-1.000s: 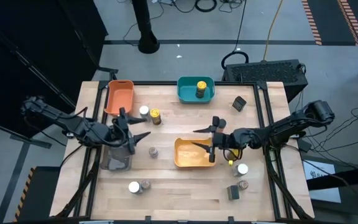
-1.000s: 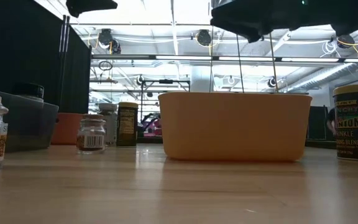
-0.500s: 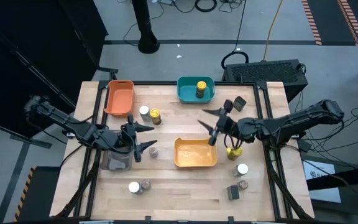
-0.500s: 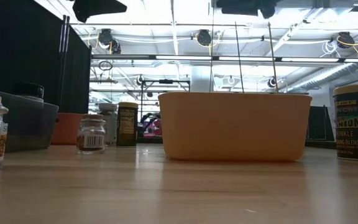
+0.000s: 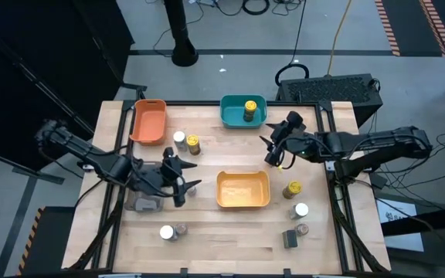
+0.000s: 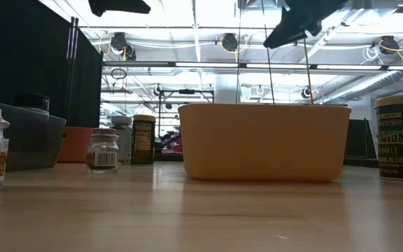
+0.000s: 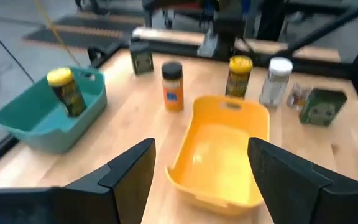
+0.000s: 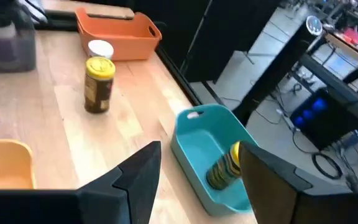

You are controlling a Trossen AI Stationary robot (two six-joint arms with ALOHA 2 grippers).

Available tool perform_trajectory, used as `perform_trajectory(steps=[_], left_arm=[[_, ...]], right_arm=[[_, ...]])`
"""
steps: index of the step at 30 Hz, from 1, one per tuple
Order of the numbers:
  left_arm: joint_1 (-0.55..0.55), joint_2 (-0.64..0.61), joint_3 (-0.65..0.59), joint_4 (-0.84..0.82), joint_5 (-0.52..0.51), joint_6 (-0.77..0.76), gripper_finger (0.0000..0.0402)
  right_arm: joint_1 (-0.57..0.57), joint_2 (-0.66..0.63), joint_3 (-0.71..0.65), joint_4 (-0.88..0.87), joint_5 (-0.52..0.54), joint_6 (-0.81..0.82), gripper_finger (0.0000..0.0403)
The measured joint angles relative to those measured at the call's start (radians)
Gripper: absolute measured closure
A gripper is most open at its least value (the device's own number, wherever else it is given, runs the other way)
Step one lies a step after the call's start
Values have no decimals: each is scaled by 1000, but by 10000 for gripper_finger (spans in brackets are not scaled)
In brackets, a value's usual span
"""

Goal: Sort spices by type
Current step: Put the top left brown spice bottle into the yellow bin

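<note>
Above the table, both claws empty.
Left claw (image 5: 182, 171) and right claw (image 5: 273, 147) gape, raised clear of jars, choosing between bins.

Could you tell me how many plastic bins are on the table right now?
4: an orange bin at the far left, a teal bin at the far middle holding one jar, a yellow bin in the centre, and a grey bin partly hidden under the left arm.

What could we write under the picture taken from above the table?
Two robot arms hover over a wooden table of spice jars and colored bins, with one yellow-lidded jar already standing in the teal bin.
</note>
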Motion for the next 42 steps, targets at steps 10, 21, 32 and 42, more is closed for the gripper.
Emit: perform_trajectory(steps=[10,21,32,42], left_arm=[[17,62,219,-346,58,-55,139],[26,188,216,-478,319,-108,139],[84,311,215,-583,355,-133,139],[184,332,128,-566,434,-49,139]], right_arm=[[-5,-68,-4,-12,-82,-38,204],[-5,-77,-53,74,-109,-111,204],[-4,-77,-53,74,-158,-95,204],[-4,-77,-53,63,-161,-82,204]])
